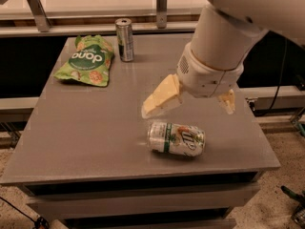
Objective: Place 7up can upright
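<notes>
7up can (176, 138): on its side, logo up
gripper (188, 111): just above 7up can, fingers spread, no contact
slim can (125, 39): upright, well behind-left of 7up can

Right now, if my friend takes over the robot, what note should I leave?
End effector: open, empty, hovering over the 7up can.
7up can: lying on its side near the front edge of the table.
Done: nothing yet, the can isn't upright.
Left: grab it, stand it up, let go.
</notes>
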